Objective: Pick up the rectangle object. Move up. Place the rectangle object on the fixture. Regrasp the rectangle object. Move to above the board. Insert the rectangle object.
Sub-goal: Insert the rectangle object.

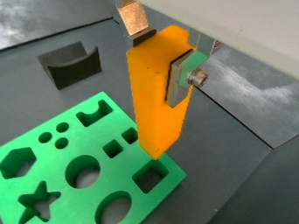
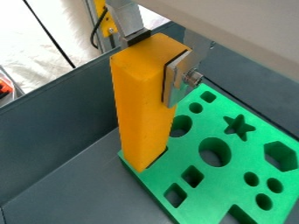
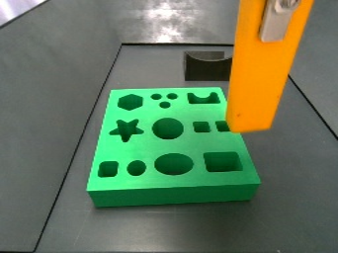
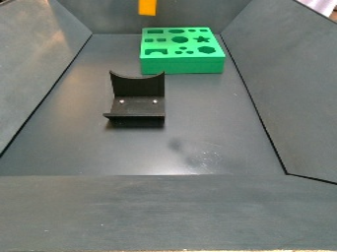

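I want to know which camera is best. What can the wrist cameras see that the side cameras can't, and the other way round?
Only the wrist views show the gripper closely: silver fingers clamp the upright orange block near its top end. Only a side view shows the whole dark floor with the fixture standing apart from the green board. Both kinds share the orange block, hanging above the board's edge, not yet in a hole.
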You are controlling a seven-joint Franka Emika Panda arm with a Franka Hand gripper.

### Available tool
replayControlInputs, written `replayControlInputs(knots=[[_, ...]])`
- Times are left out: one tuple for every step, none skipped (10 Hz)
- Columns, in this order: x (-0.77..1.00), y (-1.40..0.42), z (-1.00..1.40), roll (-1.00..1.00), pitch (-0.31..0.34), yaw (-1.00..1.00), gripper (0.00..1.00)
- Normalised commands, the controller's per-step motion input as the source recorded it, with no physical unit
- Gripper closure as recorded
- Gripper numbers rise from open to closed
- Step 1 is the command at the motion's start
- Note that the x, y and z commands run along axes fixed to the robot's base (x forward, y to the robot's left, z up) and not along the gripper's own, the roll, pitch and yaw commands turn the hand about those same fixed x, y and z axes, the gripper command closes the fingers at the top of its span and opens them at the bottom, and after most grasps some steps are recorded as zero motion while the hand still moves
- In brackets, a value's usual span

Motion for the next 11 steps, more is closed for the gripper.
replayControlInputs(knots=[[0.01,0.0,0.0,0.01,0.0,0.0,1.0],[0.0,-0.08,-0.1,0.11,0.0,0.0,1.0],[0.01,-0.1,-0.12,0.14,0.0,0.0,1.0],[0.0,-0.04,-0.03,0.07,0.0,0.0,1.0],[0.01,-0.05,-0.03,0.06,0.0,0.0,1.0],[0.02,-0.08,-0.04,0.07,0.0,0.0,1.0],[0.01,-0.1,-0.06,0.07,0.0,0.0,1.0],[0.03,-0.1,-0.07,0.07,0.0,0.0,1.0],[0.04,-0.13,-0.09,0.09,0.0,0.0,1.0],[0.09,-0.17,-0.14,0.19,0.003,0.07,1.0],[0.03,-0.22,-0.11,0.29,0.0,0.1,1.0]])
